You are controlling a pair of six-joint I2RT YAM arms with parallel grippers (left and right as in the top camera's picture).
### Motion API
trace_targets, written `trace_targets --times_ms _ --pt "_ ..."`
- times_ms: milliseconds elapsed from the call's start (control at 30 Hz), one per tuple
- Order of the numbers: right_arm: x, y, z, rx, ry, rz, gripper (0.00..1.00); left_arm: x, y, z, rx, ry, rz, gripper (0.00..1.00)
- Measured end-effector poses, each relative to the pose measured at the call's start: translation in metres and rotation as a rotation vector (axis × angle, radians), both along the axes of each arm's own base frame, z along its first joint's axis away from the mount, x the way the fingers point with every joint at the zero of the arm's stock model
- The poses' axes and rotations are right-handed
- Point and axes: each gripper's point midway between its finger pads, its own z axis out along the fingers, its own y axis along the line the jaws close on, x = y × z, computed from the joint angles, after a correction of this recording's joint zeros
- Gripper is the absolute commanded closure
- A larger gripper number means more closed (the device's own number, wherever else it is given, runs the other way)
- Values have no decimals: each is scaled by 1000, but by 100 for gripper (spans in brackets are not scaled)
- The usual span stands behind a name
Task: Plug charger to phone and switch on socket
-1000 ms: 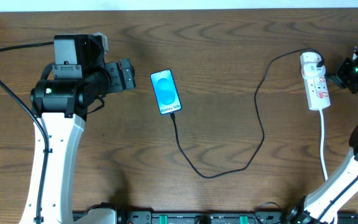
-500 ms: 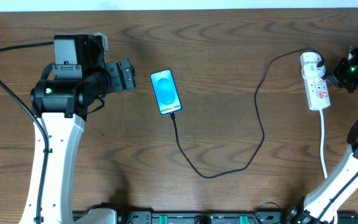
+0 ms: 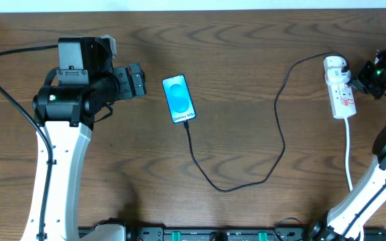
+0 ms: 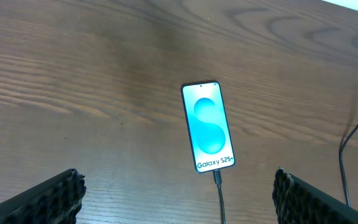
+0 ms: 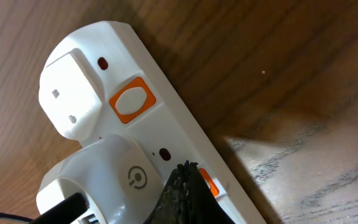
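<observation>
Right gripper (image 5: 182, 186), fingers pinched together, tip right at the second orange switch (image 5: 209, 184) on the socket (image 5: 166, 127); strip runs front-to-back by the desk's (image 3: 246, 53) right edge, phone (image 3: 179, 98) well left, charger (image 3: 280, 134) plugged in.

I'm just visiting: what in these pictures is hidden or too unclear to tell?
- Right wrist: the right end effector covers most of the socket's second switch, so on or off is unclear.
- Right wrist: the socket's lower end is cut off by the frame edge.
- Overhead: the socket's markings are too small to read.
- Left wrist: the charger meets the phone, but how deeply it sits is too small to judge.
</observation>
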Motion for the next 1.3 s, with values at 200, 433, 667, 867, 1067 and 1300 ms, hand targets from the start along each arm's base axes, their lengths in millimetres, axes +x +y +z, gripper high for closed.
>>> trace_targets --times_ms 200,433,667,867,1067,1300 --pt "-1 0 0 14 16 -31 99 0 0 0 0 0 0 2" --pt "-1 2 0 9 33 -48 99 0 0 0 0 0 0 2" --pt "-3 3 1 12 51 -59 99 0 0 0 0 0 0 2" --pt "-10 10 1 27 82 -58 99 0 0 0 0 0 0 2" --pt "-8 8 1 21 78 -63 99 0 0 0 0 0 0 2" --pt "-5 3 4 28 59 -85 99 0 0 0 0 0 0 2"
